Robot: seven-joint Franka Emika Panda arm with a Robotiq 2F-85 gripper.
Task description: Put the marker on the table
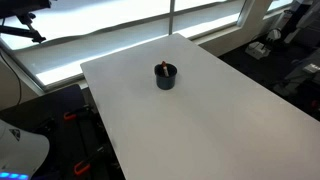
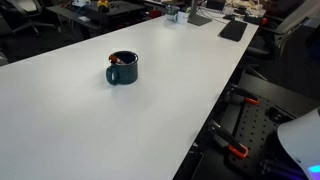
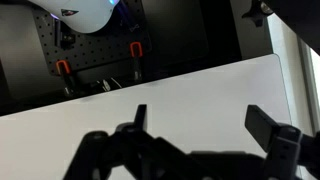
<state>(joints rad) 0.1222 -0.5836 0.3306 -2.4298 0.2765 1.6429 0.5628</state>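
Observation:
A dark round mug (image 1: 166, 77) stands upright on the large white table (image 1: 220, 120), toward its far part, and shows in both exterior views (image 2: 122, 70). The marker (image 1: 162, 68) stands inside the mug, with its reddish-orange end poking above the rim (image 2: 117, 60). My gripper (image 3: 200, 120) shows only in the wrist view. It is open and empty, with bare white table (image 3: 190, 95) between its two dark fingers. The mug and marker are out of the wrist view. The gripper does not show in either exterior view.
A white robot body sits off the table's edge (image 2: 300, 140) (image 1: 20, 150). A dark pegboard with orange-handled clamps (image 3: 135, 52) lies past the table's edge. Desks with clutter (image 2: 200, 12) stand behind. Bright windows (image 1: 110, 25) run along the far side.

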